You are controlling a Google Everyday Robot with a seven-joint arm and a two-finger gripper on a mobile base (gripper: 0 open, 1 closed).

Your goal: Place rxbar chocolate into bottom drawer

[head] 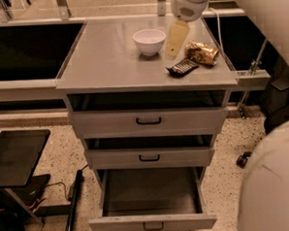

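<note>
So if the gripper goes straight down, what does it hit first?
The gripper, hovering beside the white bowl, would likely meet bare cabinet top, just behind the rxbar chocolate; depth unclear.

White bowl (149, 41) sits upright at the back centre of the grey cabinet top (103, 61), just left of the gripper (175, 42) hanging over the back right. Gold-brown crinkled packet (202, 52) lies near the right edge, apart from the bowl. Two upper drawers (148, 121) have black loop handles; black flat panel (15, 156) stands low left on speckled floor (64, 155).
</note>
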